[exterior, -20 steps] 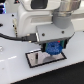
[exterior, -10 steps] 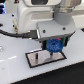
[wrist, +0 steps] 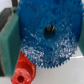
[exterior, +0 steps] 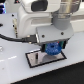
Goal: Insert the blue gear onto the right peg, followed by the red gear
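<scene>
While the arm hangs low over the white plate (exterior: 45, 59) with its black border, at lower centre of the exterior frame, the gripper (exterior: 51, 46) has its fingers clamped on the blue gear (exterior: 52, 50), held flat between them just above the plate. In the wrist view the blue gear (wrist: 47, 39) fills most of the frame, teeth sharp along its lower edge, a dark green finger pad (wrist: 10, 42) pressed to its side at mid left. The jaws are closed only as far as the disc's width lets them (nothing else in the grip).

What the next move turns on: the dark spot at the gear's centre (wrist: 49, 30), upper middle of the wrist frame. I judge this to be the bore with the right peg showing in or under it, so the gear sits directly over the pin, axis vertical, and the remaining travel is straight down. Whether the peg has entered the hole I cannot tell; too blurred. The peg itself is hidden in the exterior view.

The red gear (wrist: 23, 71) lies at lower left of the wrist frame, just beside the blue gear's rim, partly under its teeth, waiting for the second step.
</scene>
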Controlling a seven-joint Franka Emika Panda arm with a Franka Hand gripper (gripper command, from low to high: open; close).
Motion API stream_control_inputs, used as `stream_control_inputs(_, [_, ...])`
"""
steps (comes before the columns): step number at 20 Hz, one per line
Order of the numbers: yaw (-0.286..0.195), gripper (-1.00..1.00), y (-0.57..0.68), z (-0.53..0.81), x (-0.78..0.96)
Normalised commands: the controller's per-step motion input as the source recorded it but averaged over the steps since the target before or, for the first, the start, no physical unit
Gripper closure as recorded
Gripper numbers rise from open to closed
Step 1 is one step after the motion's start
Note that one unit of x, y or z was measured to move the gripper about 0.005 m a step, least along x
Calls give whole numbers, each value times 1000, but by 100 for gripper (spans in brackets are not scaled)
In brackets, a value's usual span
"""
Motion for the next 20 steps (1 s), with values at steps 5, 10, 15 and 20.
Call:
stream_control_inputs(5, [0, 100, 10, -251, 175])
stream_control_inputs(10, [0, 100, 10, -209, 103])
stream_control_inputs(15, [0, -100, 63, -27, 24])
stream_control_inputs(20, [0, -100, 88, 40, -3])
